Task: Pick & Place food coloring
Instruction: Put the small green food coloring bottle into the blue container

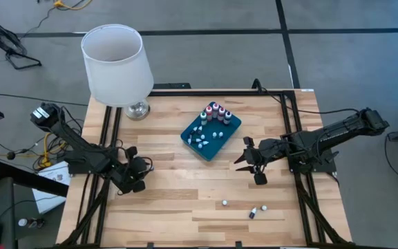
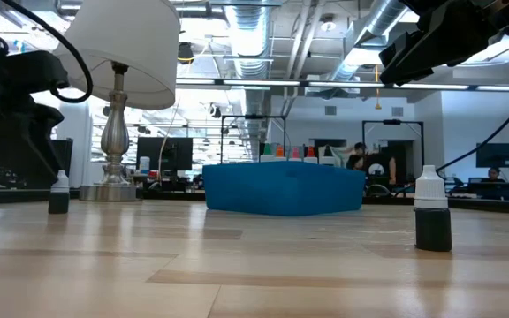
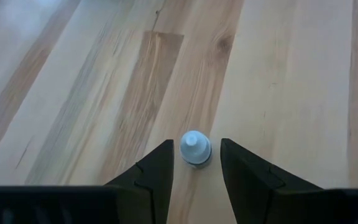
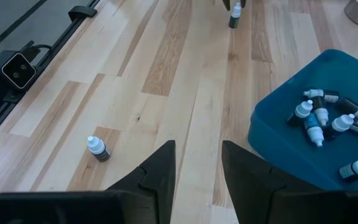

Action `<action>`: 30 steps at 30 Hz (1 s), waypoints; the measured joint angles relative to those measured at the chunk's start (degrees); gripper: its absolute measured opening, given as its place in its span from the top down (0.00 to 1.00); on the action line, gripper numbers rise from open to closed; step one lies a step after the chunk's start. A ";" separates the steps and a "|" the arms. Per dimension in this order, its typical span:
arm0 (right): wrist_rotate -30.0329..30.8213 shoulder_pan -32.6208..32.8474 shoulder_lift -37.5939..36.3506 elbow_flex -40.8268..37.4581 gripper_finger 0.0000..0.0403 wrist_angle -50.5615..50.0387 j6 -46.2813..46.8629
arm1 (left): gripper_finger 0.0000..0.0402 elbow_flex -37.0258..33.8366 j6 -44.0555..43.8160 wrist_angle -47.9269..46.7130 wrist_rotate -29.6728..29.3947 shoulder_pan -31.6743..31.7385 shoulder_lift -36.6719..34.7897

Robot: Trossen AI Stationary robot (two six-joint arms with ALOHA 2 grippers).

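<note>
At the near edge of the bench (image 1: 185,200), three loose food coloring bottles remain outside the tray: one (image 1: 224,203) alone, and a pair (image 1: 257,210) just beside each other farther toward the right side. A fourth loose bottle (image 3: 195,148) stands upright on the bench directly between the two dark fingers of the left hand (image 3: 196,163). The fingers are parted with the bottle's white cap in the gap, and daylight shows on both sides, so nothing is gripped yet. This is the governing relation: the bottle's long axis is vertical, it sits centred in the gap and slightly forward of the fingertips, and the left hand (image 1: 137,173) is far nearer to it than the right. A short advance followed by closing is judged sufficient to secure it; an off-centre approach could tip such a small upright item. The right hand (image 1: 251,159) hangs over the bench just beside the teal tray (image 1: 192,142), fingers partly open and holding nothing. Beyond it, the tray holds the placed bottles: several lying on their sides (image 4: 319,118) in the nearer part, and a group standing upright with coloured tops (image 1: 216,112) at the far end. A lamp with a white shade (image 1: 116,62) stands at the far left corner.
</note>
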 joint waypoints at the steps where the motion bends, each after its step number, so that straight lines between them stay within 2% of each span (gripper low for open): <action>1: -0.01 0.00 0.00 0.00 0.70 0.01 0.00 | 0.69 -0.01 0.01 0.39 -0.02 0.00 0.16; 30: -0.01 0.00 0.00 0.00 0.70 0.00 0.00 | 0.69 -0.01 -1.09 0.50 -0.37 0.92 0.55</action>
